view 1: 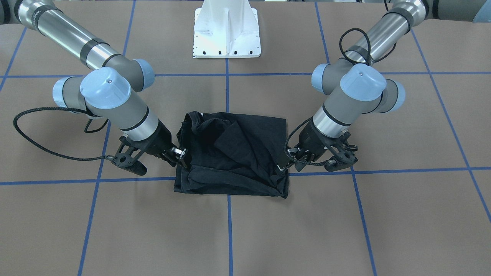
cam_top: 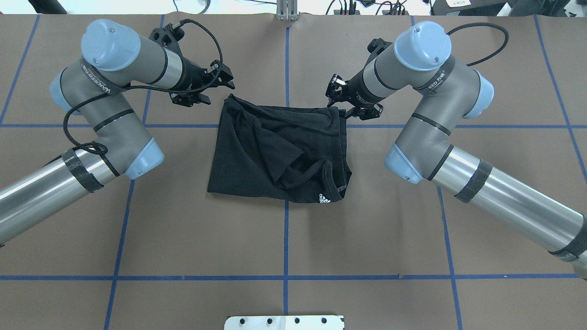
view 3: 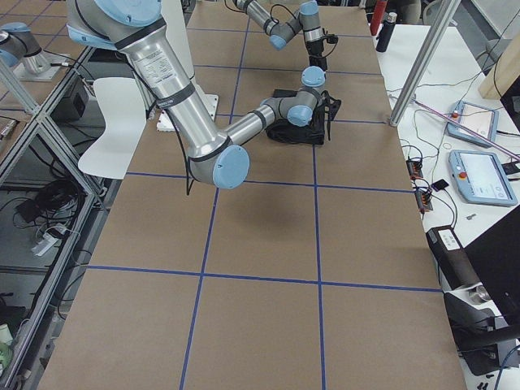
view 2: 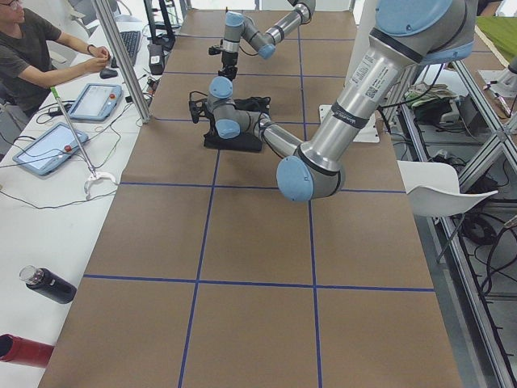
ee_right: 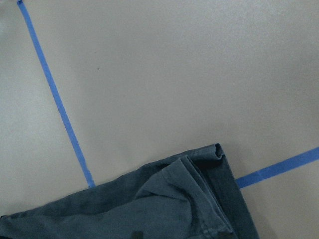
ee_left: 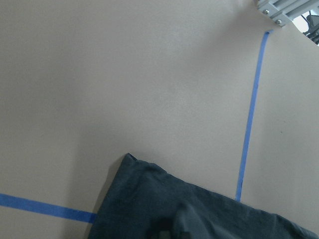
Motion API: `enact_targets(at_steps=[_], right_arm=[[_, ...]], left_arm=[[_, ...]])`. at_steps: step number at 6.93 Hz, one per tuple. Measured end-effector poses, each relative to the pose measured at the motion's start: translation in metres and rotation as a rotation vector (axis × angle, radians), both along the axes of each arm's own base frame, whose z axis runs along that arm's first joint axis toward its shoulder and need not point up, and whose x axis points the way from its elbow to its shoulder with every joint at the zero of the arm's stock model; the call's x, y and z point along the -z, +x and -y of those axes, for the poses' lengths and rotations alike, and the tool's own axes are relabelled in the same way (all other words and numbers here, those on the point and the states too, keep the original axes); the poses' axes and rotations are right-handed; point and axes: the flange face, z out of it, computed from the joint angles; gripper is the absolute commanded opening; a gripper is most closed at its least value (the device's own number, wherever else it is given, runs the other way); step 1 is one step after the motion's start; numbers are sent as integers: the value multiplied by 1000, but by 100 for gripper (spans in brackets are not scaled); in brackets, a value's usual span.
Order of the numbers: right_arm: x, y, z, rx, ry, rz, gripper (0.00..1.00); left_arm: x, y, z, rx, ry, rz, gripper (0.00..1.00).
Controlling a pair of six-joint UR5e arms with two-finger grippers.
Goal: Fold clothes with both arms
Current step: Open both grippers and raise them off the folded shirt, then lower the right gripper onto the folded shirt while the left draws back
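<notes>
The black T-shirt (cam_top: 275,151) lies in the middle of the brown surface (cam_top: 183,229), over the crossing of two blue tape lines (cam_top: 286,238); it is doubled into a rough rectangle, though a loose flap sits rumpled on top and the collar, with its small white logo (cam_top: 323,198), pokes out at the corner nearest the robot's right side; the printed side is not showing.

Both far corners rest flat on the surface, as each wrist view shows, with no finger on them; so the cloth is held by nothing, as far as I can see.

The left claw (cam_top: 212,87) hangs just beside the far corner on its own side, jaws spread and apart from the cloth; the right claw (cam_top: 346,98) stands at the opposite far corner, also looking spread, so close that I cannot tell whether a tip brushes the hem.

That matched placing makes sense to me: one claw at each end of the same edge lets the pair lift it level and carry it over without dragging the bundle askew.

My guess is that the fold is partway done; the bunched top layer could slide or catch when the edge next moves.

The white base (view 1: 227,34) stands well clear behind.
</notes>
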Motion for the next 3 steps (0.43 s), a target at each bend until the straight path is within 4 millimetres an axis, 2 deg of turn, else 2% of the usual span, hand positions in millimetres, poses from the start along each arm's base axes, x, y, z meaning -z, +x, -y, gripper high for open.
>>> enact_targets(at_steps=[2, 3], right_arm=[[1, 2, 4, -5, 6, -3, 99], [12, -4, -1, 12, 42, 3, 99]], left_arm=[[-2, -9, 5, 14, 0, 3, 100], [-2, -16, 8, 23, 2, 3, 100]])
